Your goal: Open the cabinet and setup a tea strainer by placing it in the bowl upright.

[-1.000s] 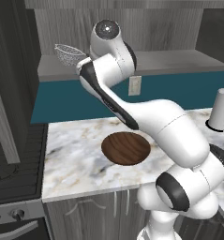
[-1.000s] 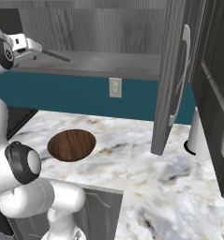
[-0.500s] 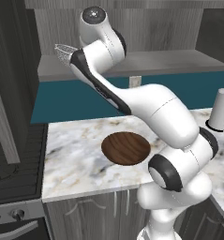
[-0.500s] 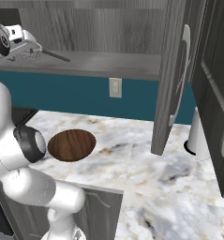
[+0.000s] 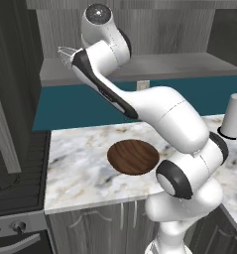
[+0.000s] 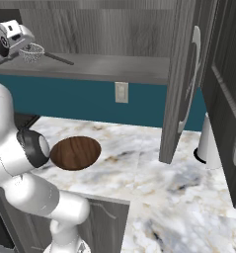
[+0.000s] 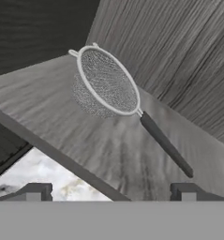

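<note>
Up at the open cabinet (image 6: 186, 74), claw (image 7: 111, 190) level with the shelf (image 6: 114, 66) edge, finger tips spread apart with nothing between them. Just ahead of the claw, on the shelf: tea strainer (image 7: 108, 84), tilted on its rim, handle trailing off to one side. Behind the strainer, the cabinet's back wall. Well below the claw, on the counter (image 5: 80, 168): bowl (image 5: 133, 157), around the middle. Far off to the claw's right on that same counter, a paper towel roll (image 5: 234, 116) standing upright. Open cabinet door (image 6: 181, 84) swung out right of the claw, between shelf and towel roll. Left of the counter, below: stove (image 5: 16, 173).
</note>
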Robot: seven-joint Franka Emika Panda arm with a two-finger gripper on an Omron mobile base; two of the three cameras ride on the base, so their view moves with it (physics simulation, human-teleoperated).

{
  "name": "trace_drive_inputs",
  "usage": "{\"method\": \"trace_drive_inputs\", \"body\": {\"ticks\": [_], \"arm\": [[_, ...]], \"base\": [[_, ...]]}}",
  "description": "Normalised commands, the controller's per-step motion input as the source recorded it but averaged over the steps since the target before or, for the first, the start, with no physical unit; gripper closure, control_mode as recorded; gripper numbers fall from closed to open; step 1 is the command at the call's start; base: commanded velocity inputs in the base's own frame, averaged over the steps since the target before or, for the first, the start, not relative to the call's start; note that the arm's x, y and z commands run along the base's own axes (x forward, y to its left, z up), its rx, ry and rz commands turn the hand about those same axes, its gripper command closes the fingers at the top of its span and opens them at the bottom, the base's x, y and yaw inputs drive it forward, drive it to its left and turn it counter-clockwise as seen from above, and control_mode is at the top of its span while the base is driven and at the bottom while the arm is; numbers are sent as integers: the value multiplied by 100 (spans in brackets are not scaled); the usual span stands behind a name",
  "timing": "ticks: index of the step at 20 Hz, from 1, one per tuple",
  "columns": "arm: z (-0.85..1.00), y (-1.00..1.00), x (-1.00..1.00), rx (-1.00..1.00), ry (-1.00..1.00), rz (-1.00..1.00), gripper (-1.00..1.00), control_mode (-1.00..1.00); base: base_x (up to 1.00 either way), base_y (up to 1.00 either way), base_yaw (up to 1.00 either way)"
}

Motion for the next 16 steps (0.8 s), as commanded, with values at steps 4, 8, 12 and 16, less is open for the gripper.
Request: {"method": "trace_drive_inputs", "body": {"ticks": [4, 8, 12, 16], "arm": [[0, 0, -3, -4, -8, 30, -100, -100], [-9, 0, -8, -10, 0, 27, -100, -100], [-14, -10, -4, -10, 0, 20, -100, -100], [-1, 0, 6, -10, 0, 2, -100, -100]], "base": [[0, 0, 0], [0, 0, 0], [0, 0, 0], [0, 0, 0]]}}
